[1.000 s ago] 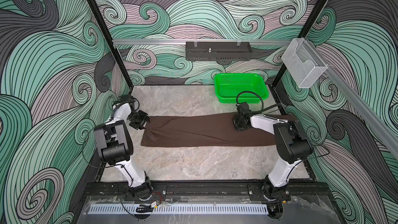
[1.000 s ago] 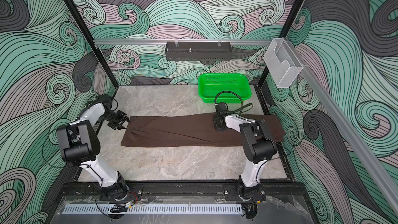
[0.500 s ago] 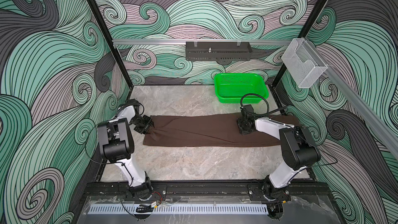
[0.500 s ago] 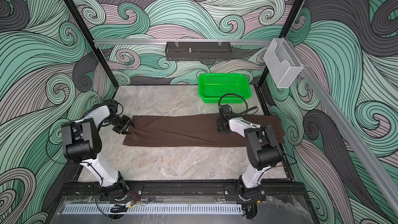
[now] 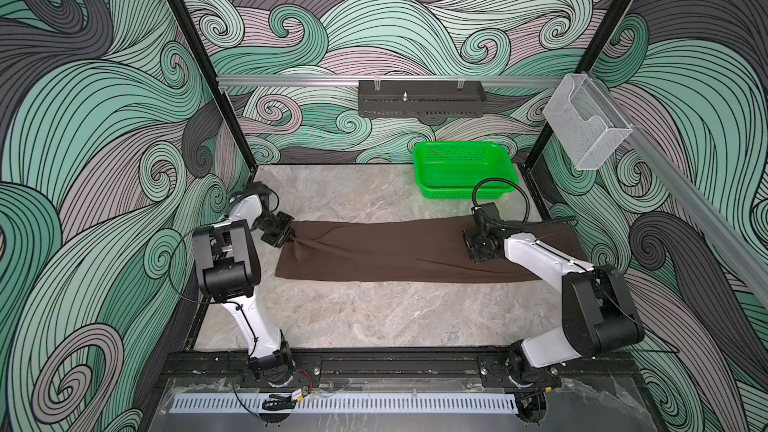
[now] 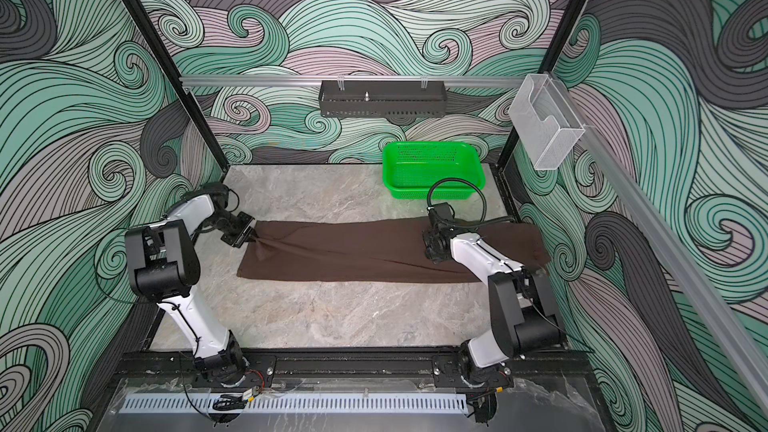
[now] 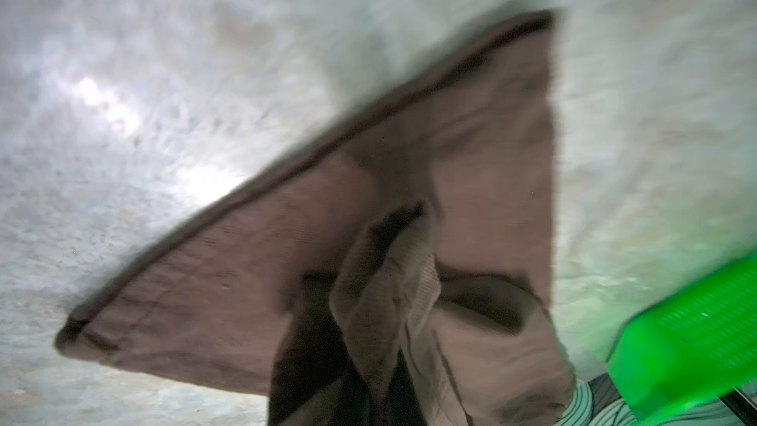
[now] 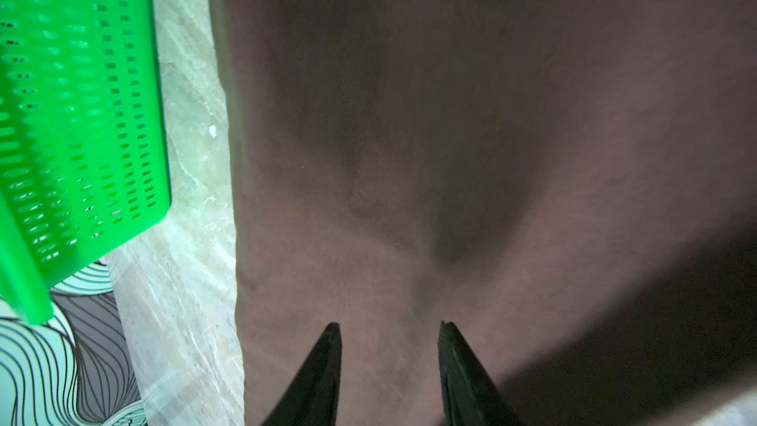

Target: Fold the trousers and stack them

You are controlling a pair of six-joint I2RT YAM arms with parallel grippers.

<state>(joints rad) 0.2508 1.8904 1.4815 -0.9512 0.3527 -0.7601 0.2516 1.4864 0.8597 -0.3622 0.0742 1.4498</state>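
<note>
Left gripper point(image 5: 291, 237) sat closed on the upper left corner of the trousers point(image 5: 395, 251), puckering the brown cloth into creases that fanned out from the pinch in both top views. The garment lay as one long band across the middle of the desk point(image 5: 353, 317), from left of centre to the right edge of the marble top, just below the green basket point(image 5: 461, 168). Right gripper point(image 8: 389, 327) pointed down over the band's right part with its jaws apart and nothing between them; whether the tips touched the fabric could not be told. The likely trouble: a pull by the left arm alone would drag the whole band and skew its layers, and so small a pinch of soft cloth could slip free on lifting.
</note>
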